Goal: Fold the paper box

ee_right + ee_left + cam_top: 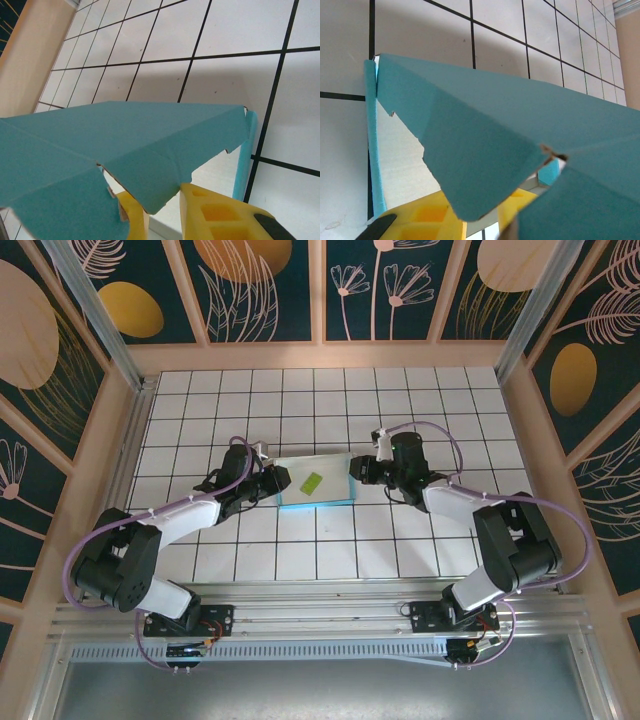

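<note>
The paper box (330, 480) lies flat on the tiled table between both arms, white side up, about two tiles wide. My left gripper (276, 483) sits at its left end and my right gripper (356, 468) at its right end. In the left wrist view a rounded teal flap of the box (470, 165) hangs in front of the gap between my yellow fingers (432, 215), which stand apart. The right wrist view is alike: a teal flap (160, 170) droops over the gap between the separated yellow fingers (220, 212). White inner card shows under both flaps.
A tiny yellow-green scrap (311, 481) rests inside the box. Wooden walls (100, 490) fence the white tiled table (320, 400) on three sides. An aluminium rail (320, 600) runs along the near edge by the arm bases.
</note>
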Robot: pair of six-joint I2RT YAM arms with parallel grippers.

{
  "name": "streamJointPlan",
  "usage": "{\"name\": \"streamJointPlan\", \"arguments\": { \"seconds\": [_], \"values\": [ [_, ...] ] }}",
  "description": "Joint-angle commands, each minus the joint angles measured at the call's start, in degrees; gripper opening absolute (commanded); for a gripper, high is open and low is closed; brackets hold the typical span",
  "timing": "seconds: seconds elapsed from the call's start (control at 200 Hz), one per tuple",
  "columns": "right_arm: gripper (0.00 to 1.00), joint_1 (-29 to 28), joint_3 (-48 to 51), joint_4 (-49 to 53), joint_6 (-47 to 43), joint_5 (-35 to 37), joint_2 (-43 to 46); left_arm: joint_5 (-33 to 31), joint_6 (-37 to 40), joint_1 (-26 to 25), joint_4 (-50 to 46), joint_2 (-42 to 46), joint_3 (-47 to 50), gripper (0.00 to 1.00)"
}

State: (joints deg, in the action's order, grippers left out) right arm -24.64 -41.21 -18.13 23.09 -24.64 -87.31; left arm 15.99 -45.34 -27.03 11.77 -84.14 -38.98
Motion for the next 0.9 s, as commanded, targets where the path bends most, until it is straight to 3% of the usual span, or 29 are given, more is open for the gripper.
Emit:
{"name": "streamJointPlan", "arguments": {
  "seconds": [0.0, 0.18, 0.35, 0.581, 0.661, 0.781, 0.896],
  "values": [
    [0.24, -0.59, -1.06, -0.66, 1.05, 2.82, -0.93, 0.23, 0.16, -0.31, -0.52, 1.87, 0.47, 0.22],
    [0.24, -0.59, -1.41, 1.13, -0.55, 6.32, -0.34, -3.71, 1.69, -0.31, -2.84, 7.52, 2.22, 0.23],
    [0.26, -0.68, -2.33, 1.99, -0.67, 6.71, -0.19, -3.86, 1.73, -0.31, -3.48, 14.16, 5.27, 0.35],
    [0.32, -0.85, -3.26, 4.03, -1.45, 6.02, 1.63, -7.08, 2.39, -0.31, -8.07, 23.32, 6.49, 0.35],
    [0.44, -0.76, -3.31, 5.20, -4.91, 5.66, 3.91, -11.06, 3.91, -0.31, -10.96, 25.43, 5.34, 0.36],
    [0.75, 1.13, -6.49, 9.80, -14.95, 2.68, 4.45, -18.96, 10.68, -0.24, -17.60, 24.39, 1.25, 0.39],
    [0.82, 4.26, -14.46, 17.67, -21.88, -5.12, -1.13, -21.00, 16.29, 0.00, -20.48, 18.91, -3.23, 0.42]
  ]
}}
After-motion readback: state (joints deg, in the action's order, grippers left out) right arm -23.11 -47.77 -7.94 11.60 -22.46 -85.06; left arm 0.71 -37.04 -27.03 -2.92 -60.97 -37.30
